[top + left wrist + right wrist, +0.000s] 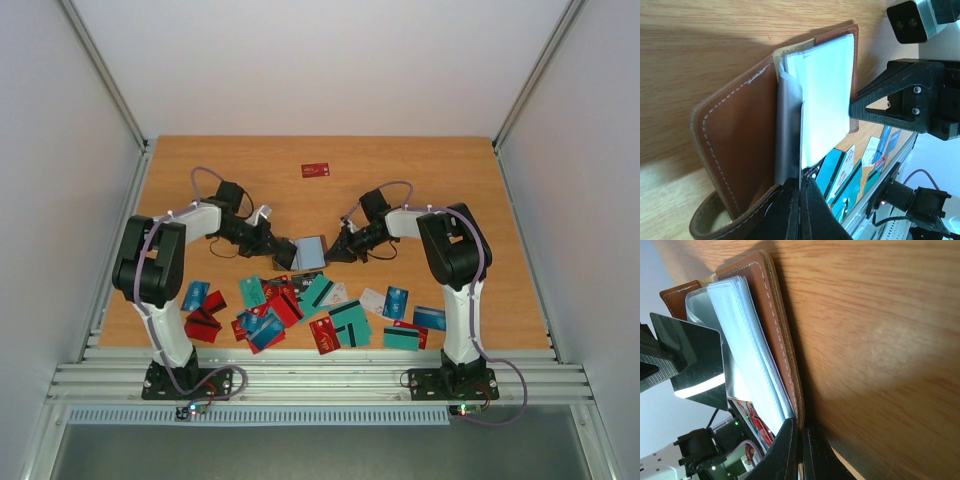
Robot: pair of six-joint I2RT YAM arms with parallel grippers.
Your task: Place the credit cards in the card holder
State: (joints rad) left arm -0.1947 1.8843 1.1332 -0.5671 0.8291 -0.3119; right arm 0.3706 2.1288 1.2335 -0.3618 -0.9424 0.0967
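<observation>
Fingertips of the left gripper (800, 186) pinch tight on a black card over the small brown leather folding card holder (740, 140), while the right gripper (801, 426) clamps its stitched outer cover (775, 330), apparently spreading the clear plastic sleeves (755, 365) for loading. Only the left holds a card. The holder is held at mid-table; teal, red and blue plastic credit cards (350, 322) lie scattered toward the near edge of an orange-brown wooden tabletop (430, 170) walled by white panels (300, 60).
</observation>
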